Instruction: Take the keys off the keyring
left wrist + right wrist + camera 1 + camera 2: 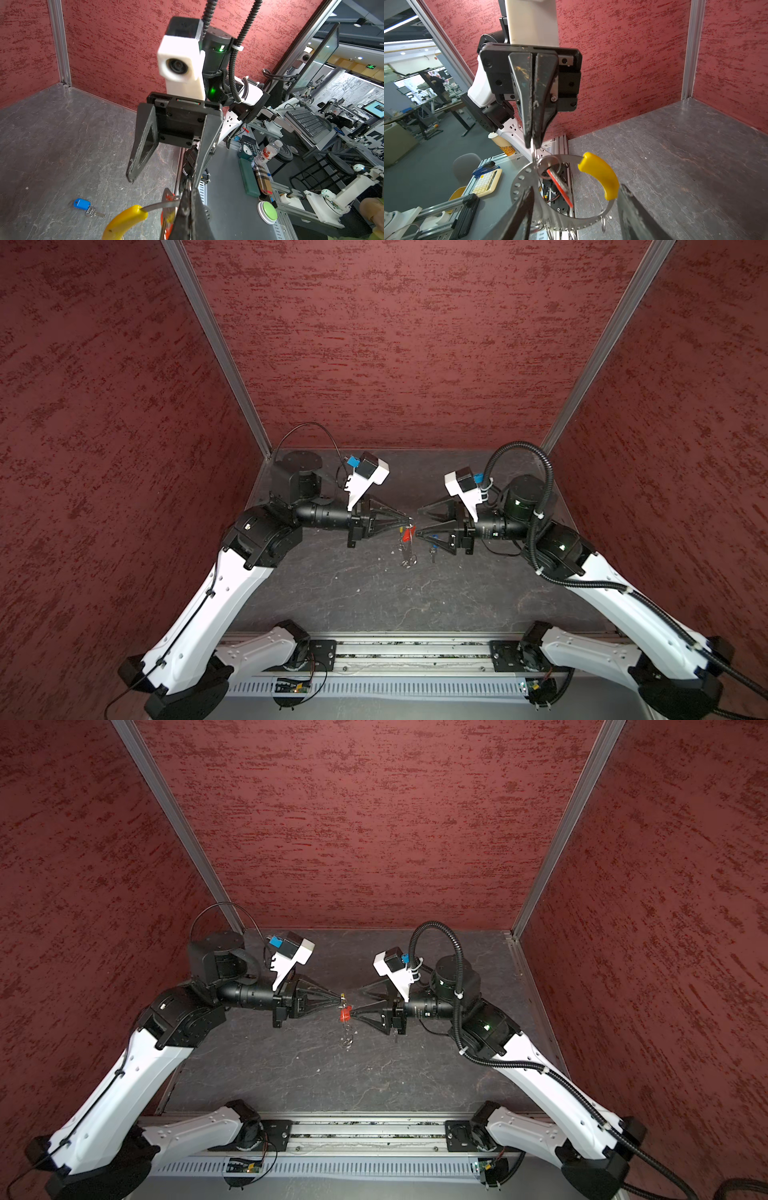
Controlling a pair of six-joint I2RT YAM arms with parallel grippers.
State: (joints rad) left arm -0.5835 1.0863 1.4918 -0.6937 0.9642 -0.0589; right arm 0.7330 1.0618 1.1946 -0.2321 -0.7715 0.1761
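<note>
The keyring is a silvery holed band with a yellow sleeve, and it hangs above the table in both top views. My left gripper is shut on a small ring at its top, as also seen at the left gripper. The red key dangles from a split ring on the band. My right gripper is open, one finger on each side of the loop and neither pressing it. The blue key lies loose on the table under the right gripper.
Red textured walls close in the dark table on three sides. A metal rail runs along the front edge. Beyond the cell are a green button, a bottle and a calculator.
</note>
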